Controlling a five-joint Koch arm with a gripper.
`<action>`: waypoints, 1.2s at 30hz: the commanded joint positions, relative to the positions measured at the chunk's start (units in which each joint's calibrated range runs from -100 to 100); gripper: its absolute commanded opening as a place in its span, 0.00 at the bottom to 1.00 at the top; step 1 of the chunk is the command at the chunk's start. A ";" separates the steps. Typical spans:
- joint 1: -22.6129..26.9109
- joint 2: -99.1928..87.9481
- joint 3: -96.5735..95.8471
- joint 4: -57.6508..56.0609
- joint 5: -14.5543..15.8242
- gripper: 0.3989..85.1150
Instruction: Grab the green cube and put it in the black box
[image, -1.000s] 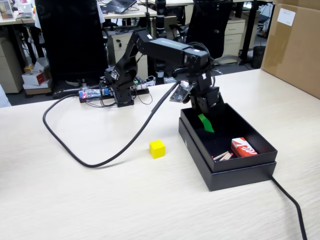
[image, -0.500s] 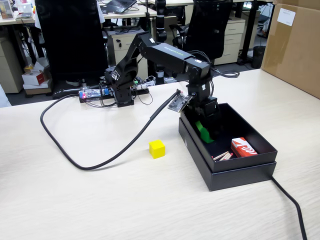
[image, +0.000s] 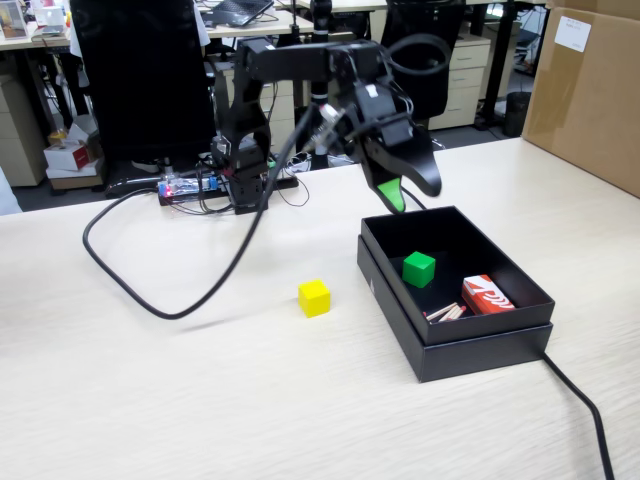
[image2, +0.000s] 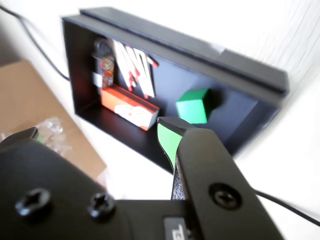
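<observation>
I had lowered the black, green-tipped gripper into the large shallow matte-black box half a second earlier; now it was lifted clear above the rear rim, jaws spread and empty. The small bright-green cube sat loose on the box floor, near the red-and-white carton but apart from it. Release done, I judged the task essentially complete. The yellow cube stayed on the table.

The green cube rests inside the open black box.
</observation>
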 joint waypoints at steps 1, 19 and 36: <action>-1.76 -16.85 -3.28 0.66 -1.56 0.55; -11.77 -76.86 -69.19 21.13 -7.18 0.59; -14.26 -78.58 -100.56 38.93 -7.52 0.61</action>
